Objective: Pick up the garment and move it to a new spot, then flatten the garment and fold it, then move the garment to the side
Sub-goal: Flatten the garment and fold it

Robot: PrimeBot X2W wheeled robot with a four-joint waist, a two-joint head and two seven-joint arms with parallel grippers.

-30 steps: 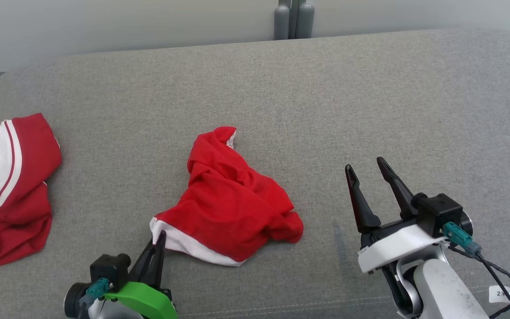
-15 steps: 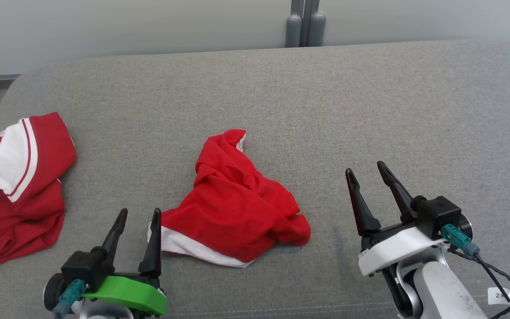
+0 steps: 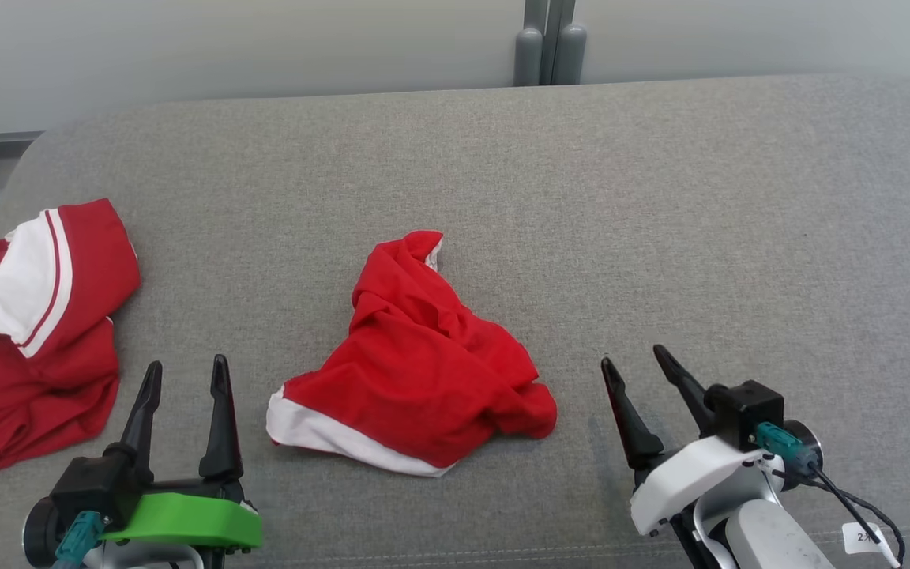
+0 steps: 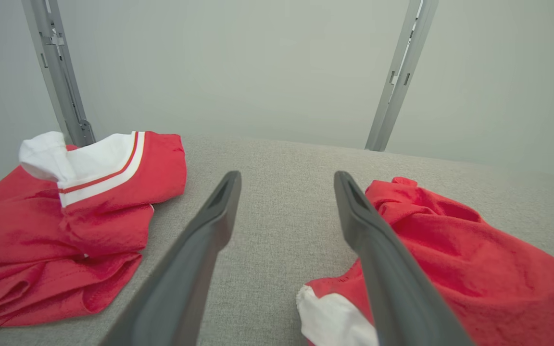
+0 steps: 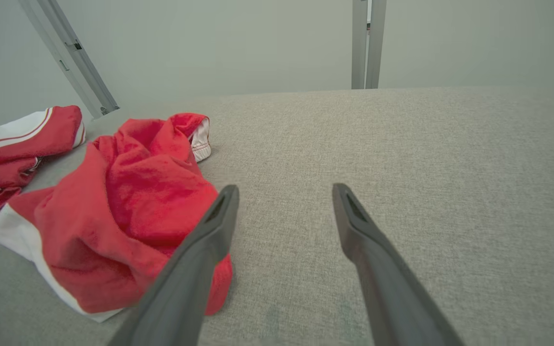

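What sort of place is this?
Probably a lab or test cell for folding practice: a grey fabric-covered table, a bare wall with metal posts behind it, and a red garment and a red-and-white shirt lying on the table.

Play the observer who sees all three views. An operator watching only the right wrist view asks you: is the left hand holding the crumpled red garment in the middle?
Observer: No. In the head view the left hand stands open and empty, apart from the crumpled garment, just left of its white-banded corner.
Operator: And what lies on that hand's other side?
Observer: A second red garment, also crumpled, with a white striped fold on top. It lies to the left of the left hand, with bare grey cushion between them.
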